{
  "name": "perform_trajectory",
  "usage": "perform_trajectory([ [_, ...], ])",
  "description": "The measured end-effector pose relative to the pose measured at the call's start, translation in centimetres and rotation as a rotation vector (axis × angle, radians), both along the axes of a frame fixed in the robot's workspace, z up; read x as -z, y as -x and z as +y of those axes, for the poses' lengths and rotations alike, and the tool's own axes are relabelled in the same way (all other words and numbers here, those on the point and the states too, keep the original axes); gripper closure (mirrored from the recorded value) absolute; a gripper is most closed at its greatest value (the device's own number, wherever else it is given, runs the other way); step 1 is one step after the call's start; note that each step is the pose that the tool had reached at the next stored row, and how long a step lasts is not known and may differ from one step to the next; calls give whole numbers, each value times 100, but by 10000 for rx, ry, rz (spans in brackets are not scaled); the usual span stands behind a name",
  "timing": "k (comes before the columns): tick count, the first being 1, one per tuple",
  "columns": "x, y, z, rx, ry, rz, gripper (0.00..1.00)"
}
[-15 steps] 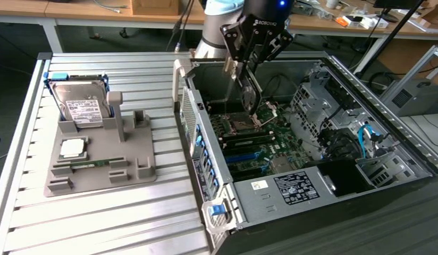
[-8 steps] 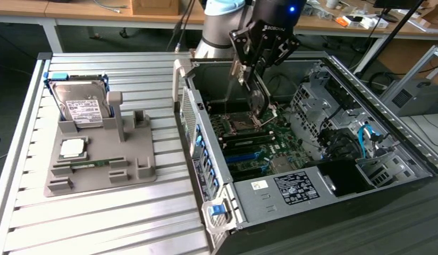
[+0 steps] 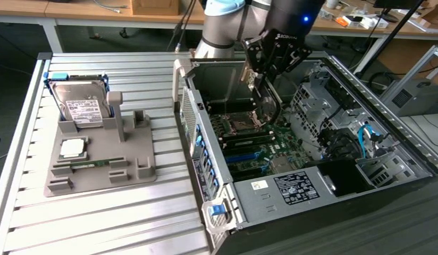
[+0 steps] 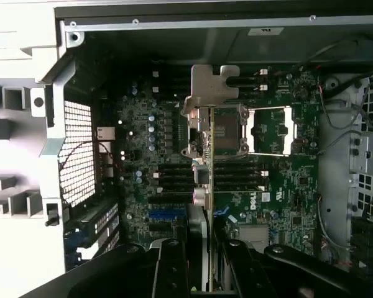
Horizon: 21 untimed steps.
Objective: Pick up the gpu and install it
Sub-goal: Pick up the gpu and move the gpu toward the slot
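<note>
We see the gpu (image 4: 205,155) held up on its thin edge over the green board (image 4: 286,186) inside the open computer case (image 3: 193,111). We think this lines it up with a slot. Our tool (image 4: 206,254) is partly closed, squeezing the card's two flat sides.

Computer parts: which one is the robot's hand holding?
The thin dark circuit card with a silvery metal bracket, gripped by the black hand. The silver hard drive and green memory stick sit on the grey holder.
</note>
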State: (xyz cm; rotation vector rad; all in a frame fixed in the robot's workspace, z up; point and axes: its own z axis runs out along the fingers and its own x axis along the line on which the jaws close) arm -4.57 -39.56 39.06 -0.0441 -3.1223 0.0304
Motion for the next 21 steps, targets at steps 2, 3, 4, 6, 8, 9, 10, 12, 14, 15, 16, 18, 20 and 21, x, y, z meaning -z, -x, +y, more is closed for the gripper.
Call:
perform_trajectory([
  [2, 13, -42, -30, 0, 16, 0, 73],
  [3, 19, -63, -46, 1, 25, 0, 73],
  [4, 25, -81, -59, 1, 34, 0, 73],
  [6, 37, -126, -84, 0, 55, 0, 73],
  [8, 49, -165, -107, 1, 79, 0, 73],
  [9, 54, -181, -114, 1, 91, 0, 73],
  [10, 61, -204, -124, 0, 106, 0, 73],
  [12, 84, -274, -149, 1, 146, 0, 73],
  [14, 96, -315, -160, 1, 166, 0, 73],
  [15, 102, -338, -165, 0, 176, 0, 73],
  [16, 105, -358, -167, 0, 181, 0, 73],
  [18, 113, -415, -169, -2, 188, 0, 73],
  [20, 121, -482, -170, -5, 192, 0, 73],
  [21, 123, -518, -170, -6, 194, 0, 73],
])
